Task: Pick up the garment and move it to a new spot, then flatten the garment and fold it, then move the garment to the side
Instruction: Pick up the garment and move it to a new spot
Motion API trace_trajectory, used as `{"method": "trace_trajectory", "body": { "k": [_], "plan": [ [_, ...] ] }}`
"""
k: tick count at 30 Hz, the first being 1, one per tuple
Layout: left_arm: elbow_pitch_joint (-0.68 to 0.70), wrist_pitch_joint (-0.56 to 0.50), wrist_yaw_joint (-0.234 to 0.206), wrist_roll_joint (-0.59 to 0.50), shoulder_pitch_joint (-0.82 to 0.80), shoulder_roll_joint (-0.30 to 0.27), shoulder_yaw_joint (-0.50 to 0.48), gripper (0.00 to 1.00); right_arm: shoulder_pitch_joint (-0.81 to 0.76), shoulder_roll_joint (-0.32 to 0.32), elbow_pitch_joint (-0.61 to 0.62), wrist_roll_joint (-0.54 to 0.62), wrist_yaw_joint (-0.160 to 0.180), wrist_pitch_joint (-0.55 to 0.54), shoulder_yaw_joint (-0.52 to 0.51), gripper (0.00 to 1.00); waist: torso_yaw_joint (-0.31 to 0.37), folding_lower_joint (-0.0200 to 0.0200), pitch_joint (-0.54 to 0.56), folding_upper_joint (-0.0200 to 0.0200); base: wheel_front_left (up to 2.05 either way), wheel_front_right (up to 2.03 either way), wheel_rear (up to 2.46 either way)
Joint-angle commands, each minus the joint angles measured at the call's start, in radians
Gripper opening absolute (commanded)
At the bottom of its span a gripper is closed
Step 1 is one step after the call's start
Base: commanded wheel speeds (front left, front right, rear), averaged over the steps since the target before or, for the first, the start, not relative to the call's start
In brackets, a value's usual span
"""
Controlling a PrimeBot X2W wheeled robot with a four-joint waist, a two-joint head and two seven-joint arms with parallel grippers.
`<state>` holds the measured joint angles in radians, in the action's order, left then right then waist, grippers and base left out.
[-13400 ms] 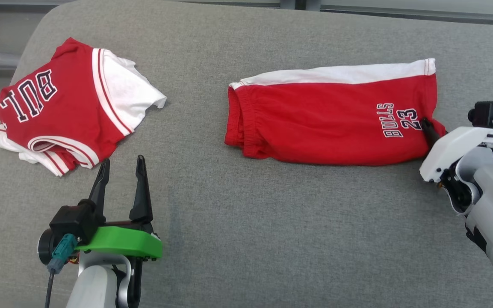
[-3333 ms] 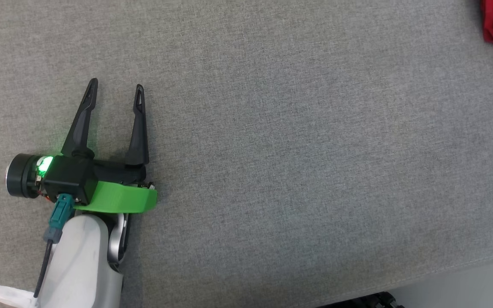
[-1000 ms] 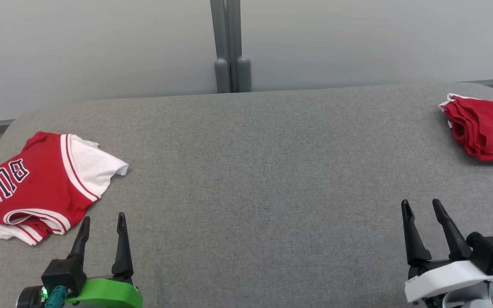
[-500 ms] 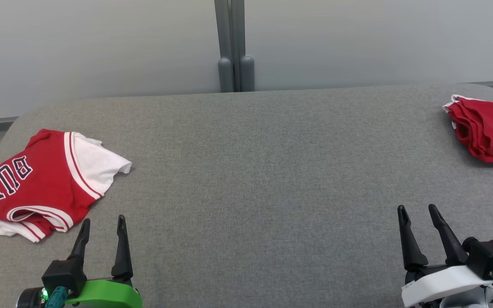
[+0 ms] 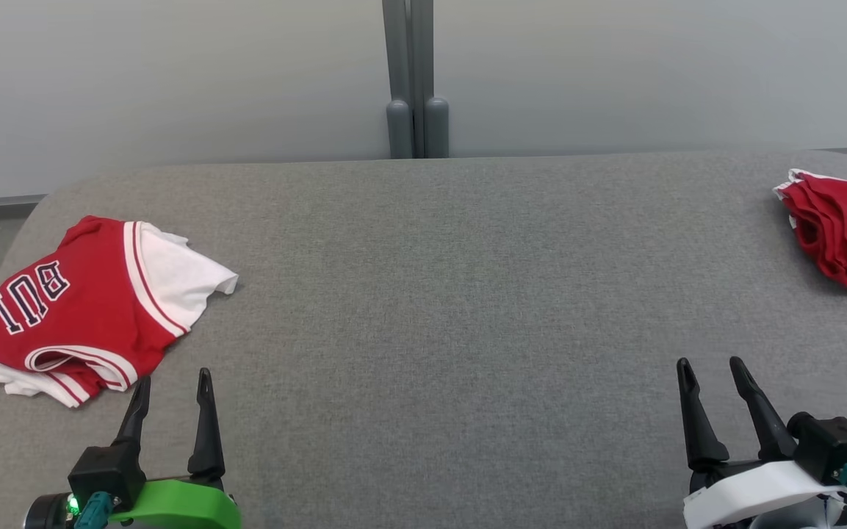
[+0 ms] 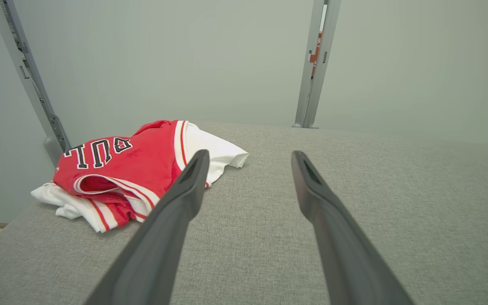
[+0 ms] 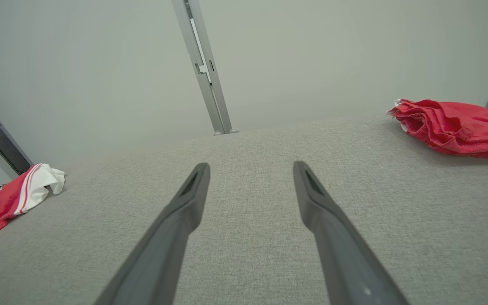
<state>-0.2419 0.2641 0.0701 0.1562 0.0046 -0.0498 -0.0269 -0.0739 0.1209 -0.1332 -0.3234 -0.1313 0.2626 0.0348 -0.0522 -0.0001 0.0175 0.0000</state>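
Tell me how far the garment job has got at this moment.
Done, it seems: the red shorts lie bunched in folds at the far right edge of the grey surface, set aside. In hand: nothing; the left gripper and right gripper both stand open and empty near the front edge. Left: perhaps the red-and-white jersey on the left, which lies rumpled, untouched.

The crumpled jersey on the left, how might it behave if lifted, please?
The jersey lies in loose rumpled layers, so it would probably droop and unfold. It looks like thin fabric, likely light. Pushed, it may bunch on the gray surface.
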Motion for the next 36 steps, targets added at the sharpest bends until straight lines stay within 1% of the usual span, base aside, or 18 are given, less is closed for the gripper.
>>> {"method": "trace_trajectory", "body": {
  "k": [1,9,17,28,36],
  "plan": [
    [0.001,0.0,-0.002,-0.013,-0.004,-0.002,-0.005,1.0,-0.007,-0.004,-0.003,-0.001,0.001,0.003,0.005,1.0,-0.014,0.0001,0.001,0.0,0.0,0.0,0.0],
    [-0.002,0.0,0.002,-0.022,-0.006,-0.003,-0.034,1.0,-0.006,-0.015,-0.017,-0.005,0.001,0.003,0.018,1.0,-0.091,0.0001,0.001,0.0,0.0,0.0,0.0],
    [0.004,0.0,0.005,-0.031,0.012,-0.01,-0.07,1.0,-0.003,-0.026,-0.032,-0.005,0.001,0.003,0.027,1.0,-0.215,0.0001,0.0,0.0,0.0,0.0,0.0],
    [0.006,0.0,0.0,-0.037,0.02,-0.01,-0.099,1.0,0.011,-0.025,-0.044,0.004,0.001,0.003,0.043,1.0,-0.35,0.0001,-0.003,0.0,0.0,0.0,0.0],
    [0.007,0.0,-0.001,-0.041,0.029,-0.01,-0.115,1.0,0.015,-0.027,-0.05,0.007,0.001,0.003,0.048,1.0,-0.428,0.0001,-0.002,0.0,0.0,0.0,0.0]
  ]
}}
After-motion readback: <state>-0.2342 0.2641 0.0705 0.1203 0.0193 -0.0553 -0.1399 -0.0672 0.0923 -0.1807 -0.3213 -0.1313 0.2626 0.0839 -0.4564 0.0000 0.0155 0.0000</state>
